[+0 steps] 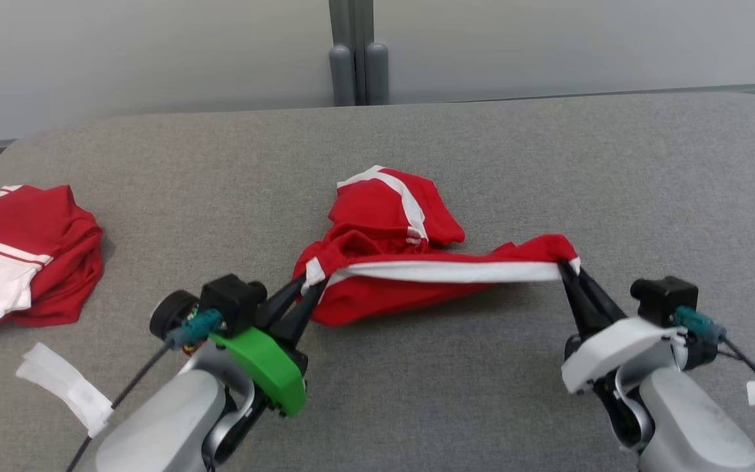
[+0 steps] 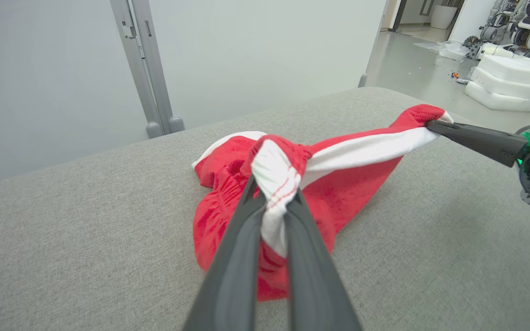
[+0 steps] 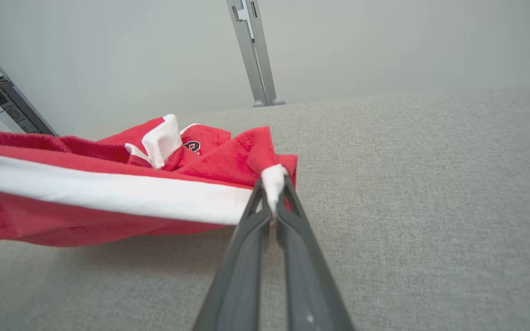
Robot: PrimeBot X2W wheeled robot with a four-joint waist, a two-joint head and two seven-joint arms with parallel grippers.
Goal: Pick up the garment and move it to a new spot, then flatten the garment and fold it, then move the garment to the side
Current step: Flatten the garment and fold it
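A: Pincers?
B: At 7 o'clock, left gripper [image 1: 307,285] is pinching one end of the red shorts [image 1: 384,213]; at 4 o'clock, right gripper [image 1: 566,267] is pinching the other.
A: Shorts position?
B: Stretching taut between them, bulk resting at center of the grey table [image 1: 548,164]. A second red garment [image 1: 56,226] is lying at 9 o'clock.
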